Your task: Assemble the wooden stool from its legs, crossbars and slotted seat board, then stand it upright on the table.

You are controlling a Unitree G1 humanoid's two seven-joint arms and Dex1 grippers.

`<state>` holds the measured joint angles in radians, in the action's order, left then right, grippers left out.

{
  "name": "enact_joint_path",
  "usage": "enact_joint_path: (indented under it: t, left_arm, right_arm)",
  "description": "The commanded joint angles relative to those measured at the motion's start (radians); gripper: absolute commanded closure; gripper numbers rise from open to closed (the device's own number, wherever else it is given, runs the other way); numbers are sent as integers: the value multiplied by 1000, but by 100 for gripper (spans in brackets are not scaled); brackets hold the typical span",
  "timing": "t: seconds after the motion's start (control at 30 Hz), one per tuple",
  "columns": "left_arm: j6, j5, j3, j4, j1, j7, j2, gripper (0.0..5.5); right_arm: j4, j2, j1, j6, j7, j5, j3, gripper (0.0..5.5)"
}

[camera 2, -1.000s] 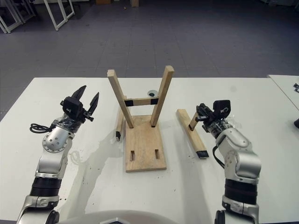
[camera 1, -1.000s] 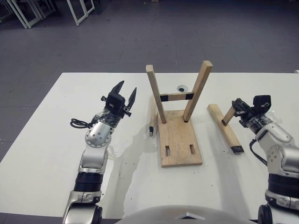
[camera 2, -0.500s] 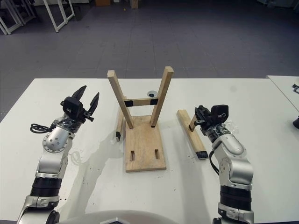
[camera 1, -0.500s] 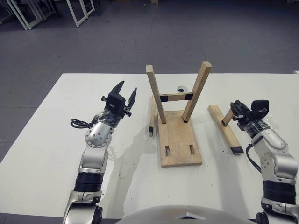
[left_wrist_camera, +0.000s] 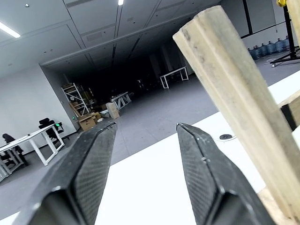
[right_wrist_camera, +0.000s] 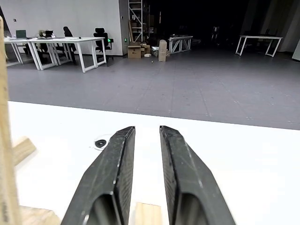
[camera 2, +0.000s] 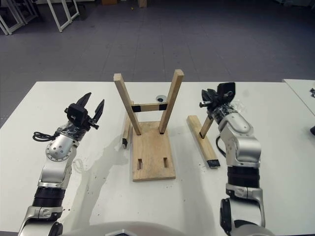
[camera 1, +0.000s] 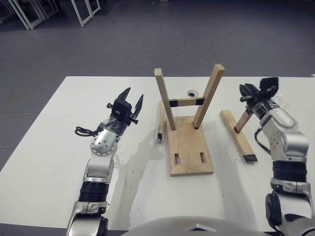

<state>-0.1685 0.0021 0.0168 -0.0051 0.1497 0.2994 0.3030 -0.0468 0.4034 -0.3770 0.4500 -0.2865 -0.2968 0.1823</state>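
The second leg's fitting seems underway: right hand point(camera 1: 249, 93) is empty near the loose leg's point(camera 1: 238, 141) crossbar point(camera 1: 243, 120), left hand point(camera 1: 135, 93) hangs open, and next it likely needs lifting to the seat's point(camera 1: 189, 145) free slots point(camera 1: 176, 159).

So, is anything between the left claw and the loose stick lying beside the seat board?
Nothing visible. Only bare table separates the open left claw from the stick by the seat board.

One upright leg point(left_wrist_camera: 239, 103) cut off by left wrist view's edge, crossbar point(right_wrist_camera: 147, 213) end cropped in right wrist view, loose leg point(camera 1: 160, 125) partly behind that upright leg.
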Motion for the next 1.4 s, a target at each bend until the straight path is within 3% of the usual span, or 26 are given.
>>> enact_joint_path:
  t: [0.03, 0.2, 0.4, 0.63, 0.8, 1.07, 1.27, 1.4]
  left_arm:
    - [4, -15, 11, 1, -13, 4, 2, 315]
    - [6, -17, 11, -6, -20, 0, -3, 315]
    - [11, -18, 2, -35, -58, 0, -9, 315]
    - [9, -19, 1, -44, -85, 2, -11, 315]
    - [8, -19, -1, -34, -85, 4, -12, 315]
    - [13, -24, -1, -24, -85, 6, -11, 315]
    - [17, -27, 1, -25, -83, 1, -14, 315]
    - [37, -75, 24, -39, -53, 2, -24, 315]
  right_arm:
    - [-35, -14, 31, 25, 3, 5, 2, 456]
    - [196, 10, -28, 53, 73, -86, 147, 456]
    - [400, 14, 200, 172, 100, -130, 238, 456]
    - [488, -31, 551, 210, 27, -153, 188, 326]
    - [457, -37, 626, 237, -12, -140, 110, 239]
    - [298, -10, 569, 229, -19, -51, 15, 239]
    - [247, -19, 512, 114, 24, 61, -38, 348]
    - [261, -45, 354, 23, 54, 38, 16, 348]
